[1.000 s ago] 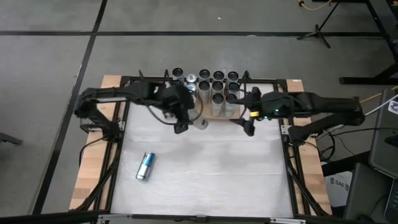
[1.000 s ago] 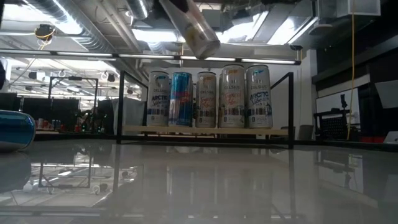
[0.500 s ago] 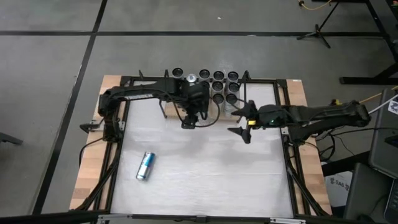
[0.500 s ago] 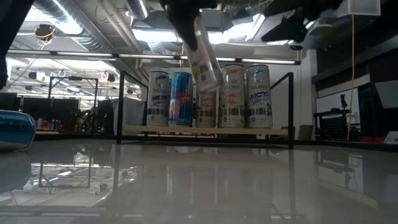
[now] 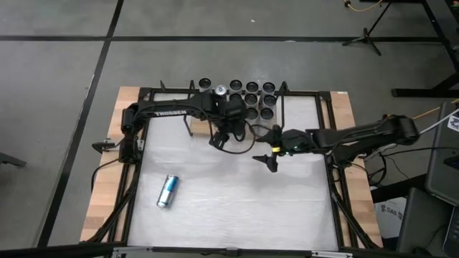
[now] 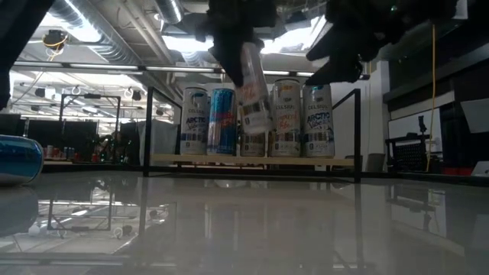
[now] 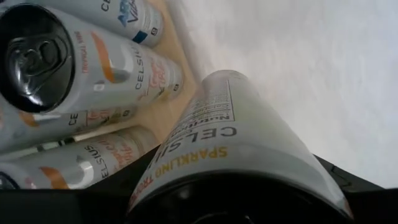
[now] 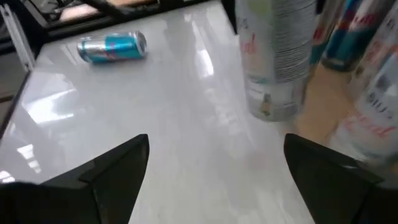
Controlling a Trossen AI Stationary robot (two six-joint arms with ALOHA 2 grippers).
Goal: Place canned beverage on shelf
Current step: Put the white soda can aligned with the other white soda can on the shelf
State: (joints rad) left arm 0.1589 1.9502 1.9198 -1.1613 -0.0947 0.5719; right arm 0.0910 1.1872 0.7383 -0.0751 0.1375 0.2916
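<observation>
My left gripper (image 5: pixel 221 139) is shut on a white canned beverage (image 6: pixel 252 93), which hangs just in front of the shelf (image 6: pixel 252 160). The shelf is a wooden board in a black rod frame at the table's far edge. Several cans (image 5: pixel 252 97) stand upright on it in rows, and the low view shows the front row (image 6: pixel 317 118). My right gripper (image 5: pixel 269 155) hovers open to the right of the held can (image 8: pixel 273 62), with nothing between its fingers. A blue can (image 5: pixel 167 190) lies on its side at the near left of the table. My left gripper holds the white can by its upper end (image 6: pixel 243 52), pinched between the two fingers; its own body hides the place of contact. The fingers come from above, pointing steeply down. The can (image 7: pixel 230 137) hangs below them slightly tilted, its bottom clear of table and shelf.
Black frame rails (image 5: pixel 136 179) run along the table's left and right sides. The shelf's upright rod loops (image 6: pixel 149 130) stand at its ends. Bare white tabletop (image 5: pixel 244 201) lies near and between the arms.
My left gripper has sunk and rolled, shifting a little toward the table's right. Its can has swung from a steep slant to nearly upright and now hangs before the shelf's front row. My right gripper has come down and toward the table's left and near edge, still open.
</observation>
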